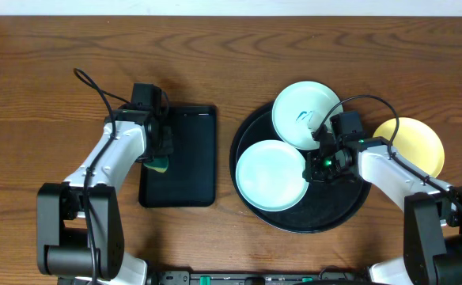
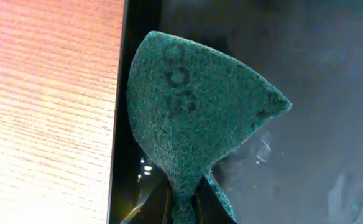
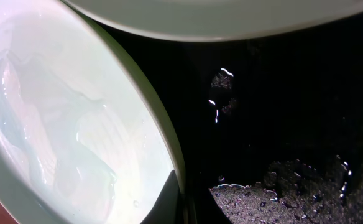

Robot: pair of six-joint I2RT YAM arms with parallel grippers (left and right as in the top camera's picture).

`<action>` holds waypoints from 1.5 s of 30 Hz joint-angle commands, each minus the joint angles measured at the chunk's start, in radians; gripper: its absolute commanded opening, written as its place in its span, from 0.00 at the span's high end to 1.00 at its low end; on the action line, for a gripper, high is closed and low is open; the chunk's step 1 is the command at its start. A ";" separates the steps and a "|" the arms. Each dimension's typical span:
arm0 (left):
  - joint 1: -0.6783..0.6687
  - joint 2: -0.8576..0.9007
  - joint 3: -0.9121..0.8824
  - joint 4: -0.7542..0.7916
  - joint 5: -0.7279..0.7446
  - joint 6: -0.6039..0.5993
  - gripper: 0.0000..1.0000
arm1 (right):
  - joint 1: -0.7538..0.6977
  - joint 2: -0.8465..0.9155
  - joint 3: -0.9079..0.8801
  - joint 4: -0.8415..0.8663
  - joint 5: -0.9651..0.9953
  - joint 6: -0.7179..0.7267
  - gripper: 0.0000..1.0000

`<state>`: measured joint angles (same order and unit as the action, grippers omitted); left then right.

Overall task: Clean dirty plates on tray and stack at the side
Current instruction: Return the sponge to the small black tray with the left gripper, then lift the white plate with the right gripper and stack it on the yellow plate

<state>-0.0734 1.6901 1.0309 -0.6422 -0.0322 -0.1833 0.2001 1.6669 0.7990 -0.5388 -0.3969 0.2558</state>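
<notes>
The round black tray (image 1: 350, 207) carries two mint plates. The far plate (image 1: 306, 111) has blue-green scribbles; the near plate (image 1: 270, 176) looks wet and unmarked. My right gripper (image 1: 319, 163) is shut on the near plate's right rim. In the right wrist view that plate (image 3: 63, 124) fills the left side, with one dark finger (image 3: 166, 202) lying over its inner edge. A yellow plate (image 1: 411, 145) rests on the table right of the tray. My left gripper (image 1: 161, 155) is shut on a green sponge (image 2: 194, 112) at the left edge of the rectangular tray (image 1: 185, 158).
Water drops and foam (image 3: 293, 193) lie on the round tray's floor beside the held plate. The scribbled plate's rim (image 3: 219, 15) overlaps the top of the right wrist view. Bare wood (image 2: 45, 112) lies left of the rectangular tray.
</notes>
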 commanded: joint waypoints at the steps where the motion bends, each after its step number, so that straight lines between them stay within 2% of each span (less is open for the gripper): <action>1: 0.005 -0.004 -0.004 0.003 0.029 -0.050 0.92 | 0.019 0.035 -0.010 -0.003 0.034 0.002 0.99; 6: 0.005 -0.004 -0.004 0.003 0.328 -0.004 0.92 | 0.019 0.035 -0.010 0.003 0.033 0.002 0.99; 8: 0.005 -0.004 -0.004 0.002 0.365 -0.004 0.92 | 0.019 0.032 -0.008 0.004 0.033 -0.009 0.99; 14: 0.005 -0.004 -0.004 -0.026 0.364 -0.004 0.92 | 0.019 -0.036 0.007 -0.003 0.039 -0.028 0.99; 16: 0.005 -0.004 -0.004 -0.032 0.360 -0.004 0.76 | 0.019 -0.079 0.007 -0.007 0.077 -0.028 0.99; 19: 0.005 -0.004 -0.004 -0.041 0.361 -0.004 0.59 | 0.019 -0.161 0.007 -0.039 0.188 -0.028 0.99; 29: 0.005 -0.004 -0.004 -0.061 0.361 -0.004 0.52 | 0.028 -0.354 0.007 -0.102 0.460 -0.029 0.99; 35: 0.005 -0.004 -0.004 -0.060 0.361 -0.004 0.51 | 0.145 -0.455 0.007 -0.109 0.750 -0.053 0.99; 40: 0.005 -0.004 -0.004 -0.060 0.361 -0.004 0.51 | 0.274 -0.493 0.008 -0.093 0.981 -0.155 0.99; 45: 0.005 -0.004 -0.004 -0.060 0.360 -0.005 0.51 | 0.397 -0.494 0.013 -0.055 1.098 -0.316 0.99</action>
<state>-0.0731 1.6901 1.0309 -0.6994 0.3164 -0.2016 0.5453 1.1873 0.7994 -0.6094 0.5510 0.0639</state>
